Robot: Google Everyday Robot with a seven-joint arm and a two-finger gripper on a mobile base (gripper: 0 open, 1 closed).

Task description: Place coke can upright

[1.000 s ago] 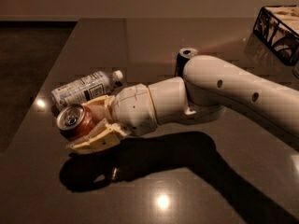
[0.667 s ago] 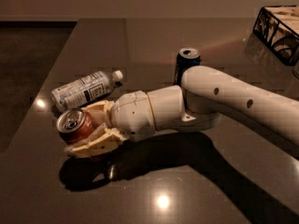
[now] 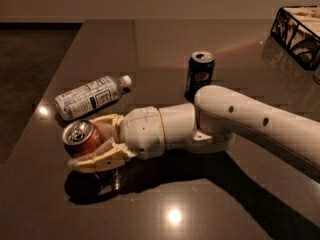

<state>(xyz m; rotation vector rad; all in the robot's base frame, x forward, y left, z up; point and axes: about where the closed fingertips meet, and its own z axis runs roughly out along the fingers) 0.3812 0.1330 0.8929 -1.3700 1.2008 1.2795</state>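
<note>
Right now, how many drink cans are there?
2: the reddish-orange aluminium coke can in the gripper, front left; a dark blue Pepsi can upright behind the arm.

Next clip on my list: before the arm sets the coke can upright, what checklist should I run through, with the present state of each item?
1. Gripper shut on the coke can: not ok; it is opening.
2. Coke can upright: nearly; it is slightly tilted, its top facing the camera.
3. Can bottom touching the table: cannot tell.
4. Water bottle clear of the gripper: ok; it lies on its side close behind.
5. Pepsi can out of the way: ok; it stands upright beyond the arm.
</note>
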